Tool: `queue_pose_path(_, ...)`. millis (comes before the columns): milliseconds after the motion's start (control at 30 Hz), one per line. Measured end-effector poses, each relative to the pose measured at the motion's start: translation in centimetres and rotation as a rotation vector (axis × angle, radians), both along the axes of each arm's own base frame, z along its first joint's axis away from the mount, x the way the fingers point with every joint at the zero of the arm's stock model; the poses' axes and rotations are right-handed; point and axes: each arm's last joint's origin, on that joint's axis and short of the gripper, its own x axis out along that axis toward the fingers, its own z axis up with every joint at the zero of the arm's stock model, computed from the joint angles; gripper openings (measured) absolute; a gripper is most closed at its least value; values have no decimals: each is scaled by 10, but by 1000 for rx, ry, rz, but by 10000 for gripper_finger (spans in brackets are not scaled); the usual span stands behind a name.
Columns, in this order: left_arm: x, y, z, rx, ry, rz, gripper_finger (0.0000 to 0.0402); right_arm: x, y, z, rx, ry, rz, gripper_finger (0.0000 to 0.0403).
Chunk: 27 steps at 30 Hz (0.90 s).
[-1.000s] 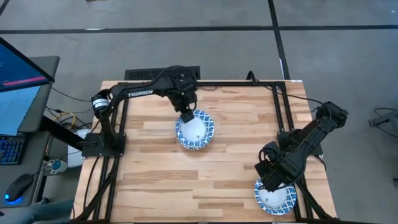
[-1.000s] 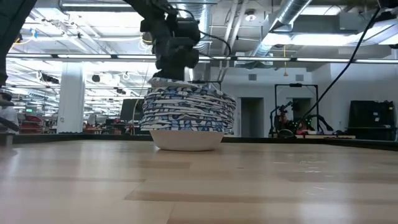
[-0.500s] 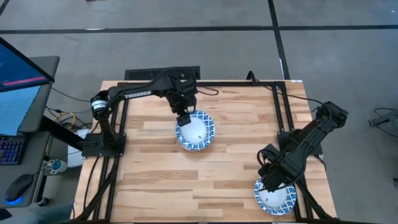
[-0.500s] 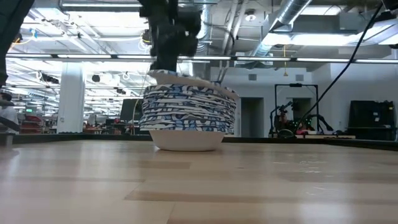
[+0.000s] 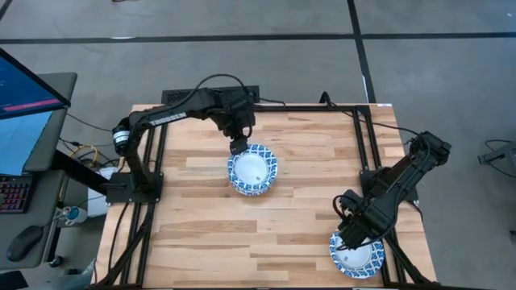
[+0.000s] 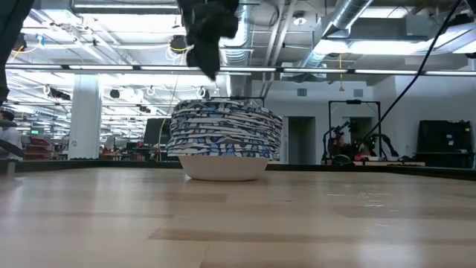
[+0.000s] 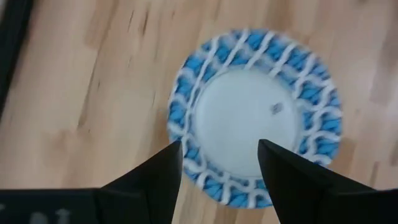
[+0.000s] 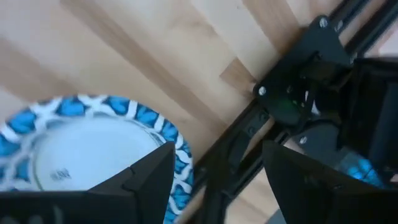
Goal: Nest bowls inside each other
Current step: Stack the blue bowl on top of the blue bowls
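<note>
Bowls nested in a tall stack (image 6: 225, 141) at bench (image 5: 306, 225) centre, top one seated level, white well empty. Left pincer (image 5: 236, 147) hangs just above the stack's 11 o'clock rim, fingers (image 7: 155, 177) half open, gripping nothing, apparently after letting go. Single bowl (image 5: 355, 255) sits at the bench's 5 o'clock corner, empty; right pincer (image 5: 347, 239) poised over its rim, wide open, nothing held, likely next pick.

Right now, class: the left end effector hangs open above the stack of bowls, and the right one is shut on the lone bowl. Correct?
Not quite. The right end effector is open over the lone bowl, gripping nothing, as the right wrist view shows. The left end effector does hang open above the stack of bowls.
</note>
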Motion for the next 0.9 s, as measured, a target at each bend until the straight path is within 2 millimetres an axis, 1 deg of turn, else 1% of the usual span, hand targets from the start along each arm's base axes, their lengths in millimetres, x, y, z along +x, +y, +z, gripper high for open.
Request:
queue_pose_path(33,0,-3,6,11,-43,-8,202,-1,1,0,9,9,32,266)
queue_pose_path(100,-1,-12,30,25,-216,-38,202,-2,0,-3,14,28,91,266)
queue_pose_path(200,-5,-36,69,19,-490,-135,202,-5,-4,-17,58,121,207,266)
queue_pose_path(233,-8,-44,80,17,-553,-165,202,-7,-6,-23,83,160,246,266)
queue_pose_path(333,-19,-71,103,21,-674,-240,202,-13,-13,-41,118,250,328,266)
queue_pose_path(400,-27,-91,113,52,-703,-277,202,-17,-16,-52,151,292,395,266)
queue_pose_path(467,-34,-109,114,96,-662,-293,202,-19,-17,-61,201,309,459,265)
queue_pose_path(567,-42,-128,103,165,-515,-271,202,-16,-15,-76,307,262,523,265)
queue_pose_path(633,-45,-134,92,234,-379,-224,202,-13,-14,-83,356,222,525,265)
queue_pose_path(700,-42,-138,81,274,-289,-188,202,-11,-15,-85,365,207,509,265)
queue_pose_path(767,-36,-142,73,251,-245,-192,202,-9,-16,-85,367,200,499,265)
queue_pose_path(900,-30,-153,68,128,-254,-283,202,-3,-16,-86,382,141,507,265)
